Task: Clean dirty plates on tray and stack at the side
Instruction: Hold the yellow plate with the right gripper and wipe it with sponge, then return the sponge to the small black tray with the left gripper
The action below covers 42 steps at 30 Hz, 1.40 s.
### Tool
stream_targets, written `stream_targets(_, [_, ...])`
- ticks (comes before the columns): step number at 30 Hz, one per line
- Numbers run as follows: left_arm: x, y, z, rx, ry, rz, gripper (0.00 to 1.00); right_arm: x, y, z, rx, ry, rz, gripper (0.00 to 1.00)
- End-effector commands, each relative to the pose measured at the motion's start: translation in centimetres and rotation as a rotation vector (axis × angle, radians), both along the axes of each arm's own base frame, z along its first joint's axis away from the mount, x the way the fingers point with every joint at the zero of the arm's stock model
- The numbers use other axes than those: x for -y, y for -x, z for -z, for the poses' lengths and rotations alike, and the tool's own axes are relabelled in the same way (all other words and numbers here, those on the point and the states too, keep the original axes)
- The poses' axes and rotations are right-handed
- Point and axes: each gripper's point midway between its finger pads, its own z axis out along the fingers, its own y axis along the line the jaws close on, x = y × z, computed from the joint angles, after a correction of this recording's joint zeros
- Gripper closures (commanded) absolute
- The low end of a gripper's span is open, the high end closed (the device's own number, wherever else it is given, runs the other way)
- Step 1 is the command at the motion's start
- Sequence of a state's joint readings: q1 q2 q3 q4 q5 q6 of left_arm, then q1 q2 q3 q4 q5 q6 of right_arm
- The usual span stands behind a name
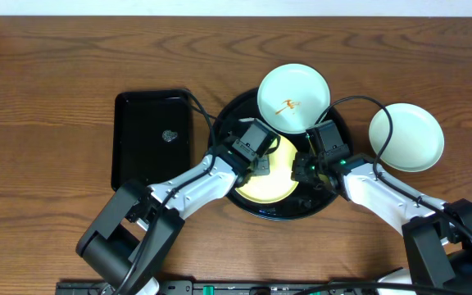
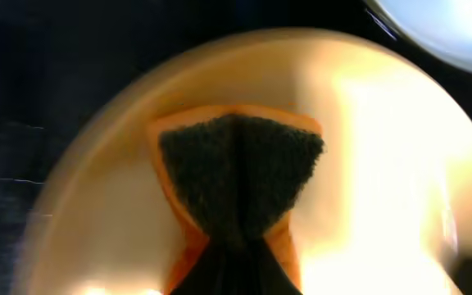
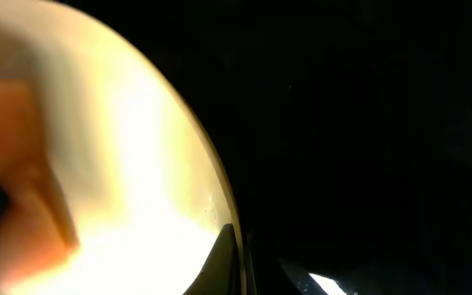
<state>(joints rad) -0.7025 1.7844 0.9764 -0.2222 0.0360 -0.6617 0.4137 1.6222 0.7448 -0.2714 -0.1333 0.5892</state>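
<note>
Pinched in the left gripper's (image 2: 232, 270) black jaws, the sponge (image 2: 236, 168) showed a dark, speckled grey-green pad edged in orange. Under those jaws the yellow plate (image 2: 367, 164) was pale cream-yellow, glaring white in places. Around it the tray (image 1: 289, 213) was glossy black. Beyond both jaws, the smeared plate (image 1: 293, 86) was pale mint with a thin orange-red squiggle. Out past the right jaws, the clean plate (image 1: 406, 137) was plain pale mint. Outward of the left jaws, the rectangular tray (image 1: 154, 164) was black with one greyish speck. The table (image 1: 56, 82) was dark brown with wavy grain.
</note>
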Motion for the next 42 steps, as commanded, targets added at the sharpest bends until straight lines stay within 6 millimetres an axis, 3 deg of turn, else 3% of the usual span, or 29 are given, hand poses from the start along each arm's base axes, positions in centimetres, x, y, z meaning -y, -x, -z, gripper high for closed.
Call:
stream_targets(1, [4.6, 5.1, 0.1, -0.171, 0.166, 0.262, 0.92, -0.1, 0.3, 0.5, -0.014, 0.008, 0.002, 0.99])
stream_targets(4, [5.4, 5.7, 0.0, -0.147, 0.158, 0.325, 0.92, -0.1, 0.3, 0.4, -0.014, 0.008, 0.000, 0.99])
stream_targets(7, [4.7, 4.6, 0.2, -0.102, 0.112, 0.301, 0.92, -0.2, 0.4, 0.5, -0.014, 0.008, -0.003, 0.99])
stream_targets(14, [-2.0, -1.5, 0.3, 0.082, -0.130, -0.014, 0.92, -0.2, 0.4, 0.5, -0.015, 0.008, -0.003, 0.99])
stream_targets(20, [-6.0, -4.4, -0.2, 0.105, -0.156, -0.132, 0.92, -0.2, 0.4, 0.5, -0.015, 0.008, -0.003, 0.99])
stream_targets(24, [-6.6, -5.3, -2.6, 0.150, -0.120, -0.109, 0.92, -0.2, 0.4, 0.5, -0.017, 0.010, -0.004, 0.99])
stream_targets(30, [-7.2, -5.3, -8.5, 0.228, -0.018, -0.123, 0.92, -0.5, -0.2, 0.1, 0.027, 0.018, -0.059, 0.99])
stream_targets(35, [-10.9, -4.9, -10.3, 0.222, -0.037, -0.203, 0.92, -0.2, -1.5, -1.9, 0.120, 0.056, -0.097, 0.99])
stream_targets(42, [-17.7, -5.6, -8.8, 0.144, -0.099, -0.307, 0.92, 1.1, -3.6, -7.0, 0.329, 0.156, -0.149, 0.99])
